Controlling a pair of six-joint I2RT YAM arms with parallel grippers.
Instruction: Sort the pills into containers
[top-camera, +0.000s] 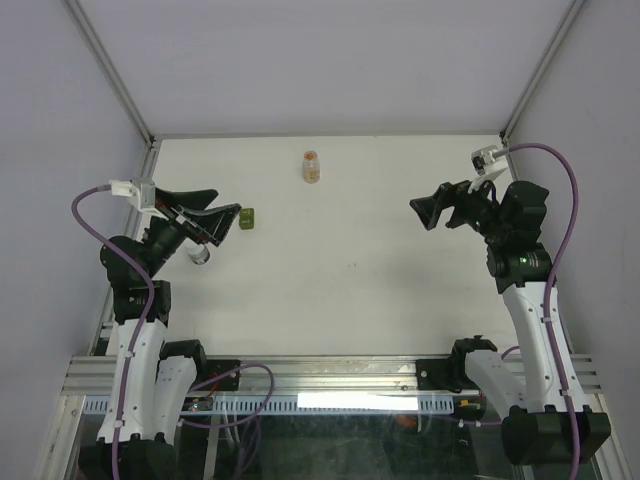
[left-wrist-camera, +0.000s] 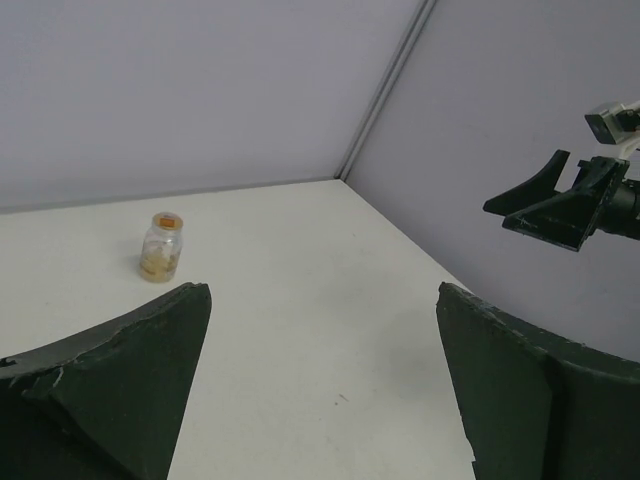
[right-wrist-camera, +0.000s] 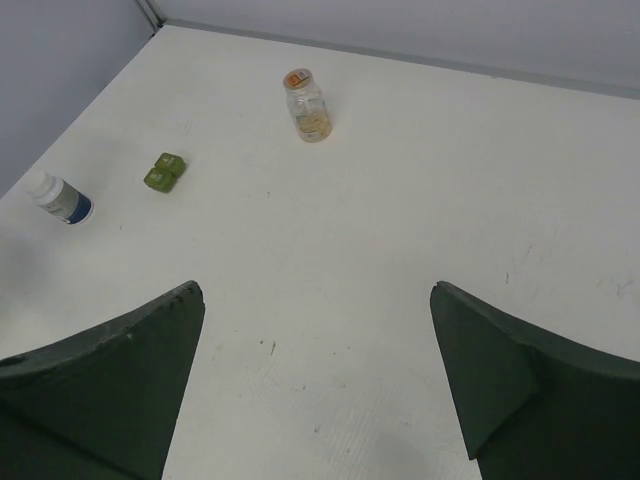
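The pills show as a tan-orange mass inside a small clear bottle (top-camera: 312, 167) standing upright at the back middle of the table; the bottle (left-wrist-camera: 161, 248) appears ahead-left in the left wrist view, and the same bottle (right-wrist-camera: 306, 106) shows far ahead in the right wrist view. The containers, a tiny olive-green box (top-camera: 247, 217), lie just right of my left gripper (top-camera: 226, 206); the box (right-wrist-camera: 164, 172) also shows in the right wrist view. The left gripper (left-wrist-camera: 322, 300) is open and empty above the table. My right gripper (top-camera: 432, 205) hovers open at the right, and nothing sits between the jaws of this gripper (right-wrist-camera: 315, 295).
A white-capped vial (top-camera: 201, 255) stands just below the left gripper, and this vial (right-wrist-camera: 60, 198) sits at the far left of the right wrist view. Grey walls close in the table on three sides. The right arm's gripper (left-wrist-camera: 560, 205) shows at the right edge of the left wrist view.
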